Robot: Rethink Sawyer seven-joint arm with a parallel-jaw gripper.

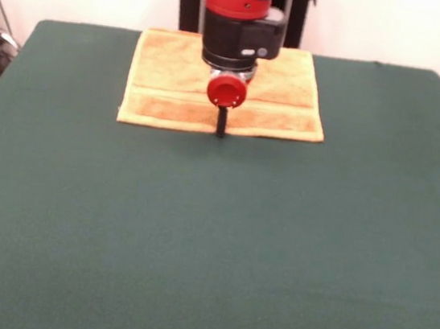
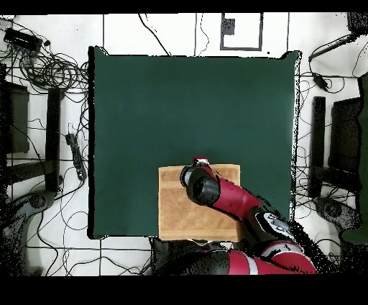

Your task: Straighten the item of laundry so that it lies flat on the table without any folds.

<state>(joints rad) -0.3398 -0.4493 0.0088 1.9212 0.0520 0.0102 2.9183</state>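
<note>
Towel (image 1: 165, 84) is seen spread nearly flat at the robot's end of the table (image 1: 210, 236) (little seems left to smooth), with the gripper (image 1: 221, 124) at its edge, grip unclear.

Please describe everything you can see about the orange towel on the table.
The towel is a small orange-yellow rectangle of terry-like cloth with a woven band running parallel to its front edge. It lies spread out and looks flat at the robot's side of the green table, its far edge at the table's edge. The arm hangs above its middle and hides part of it. The gripper reaches down at the towel's front edge; whether it touches cannot be told. No tag is visible.
</note>
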